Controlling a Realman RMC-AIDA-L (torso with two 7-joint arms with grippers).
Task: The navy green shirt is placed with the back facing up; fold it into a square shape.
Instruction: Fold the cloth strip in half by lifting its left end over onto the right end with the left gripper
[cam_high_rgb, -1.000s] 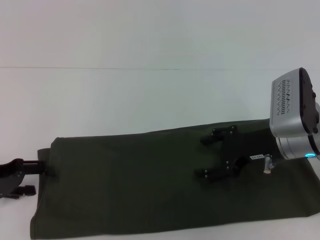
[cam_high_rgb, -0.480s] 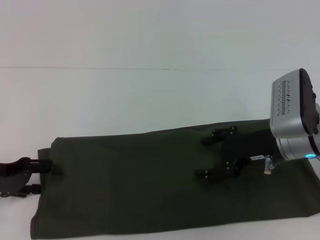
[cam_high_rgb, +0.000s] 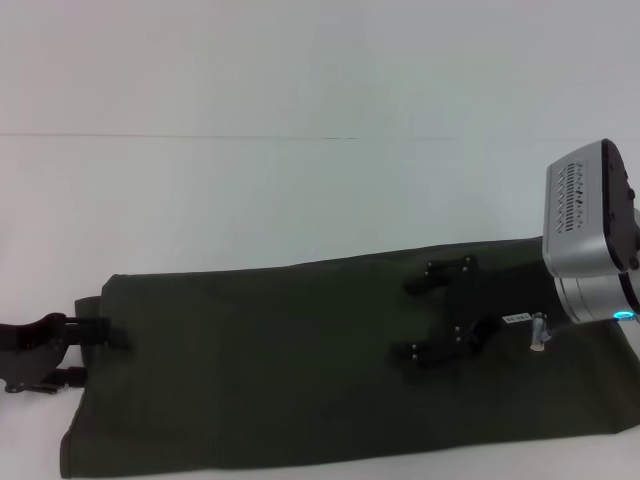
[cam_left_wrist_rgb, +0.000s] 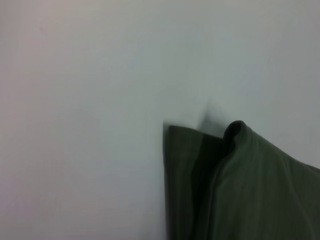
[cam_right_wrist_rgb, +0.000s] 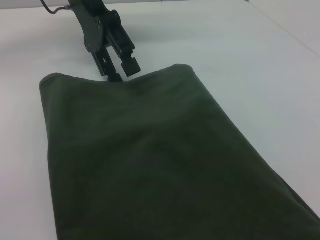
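The dark olive-green soft cloth shirt (cam_high_rgb: 300, 365) lies flat on the white table (cam_high_rgb: 300, 190) as a long folded band, plain side up, running from the left gripper's side across to the right arm. Its surface is smooth, with no lettering showing.

The black left gripper (cam_high_rgb: 105, 350) sits at the band's left short end, its two fingers spread apart: one fingertip (cam_high_rgb: 115, 325) reaches over the cloth edge near the far corner, the other lies lower beside the same edge. Whether cloth sits between the jaws cannot be told; in the right wrist view they stand parted at the edge, with the hem just at their tips. The left wrist view shows only that corner of the shirt, a small raised fold of cloth on the bare table.

The black right gripper (cam_high_rgb: 415, 318), on its silver wrist housing (cam_high_rgb: 590, 240), is over the right part of the band, jaws wide open, holding nothing, with dark cloth spanning the gap between its fingertips.
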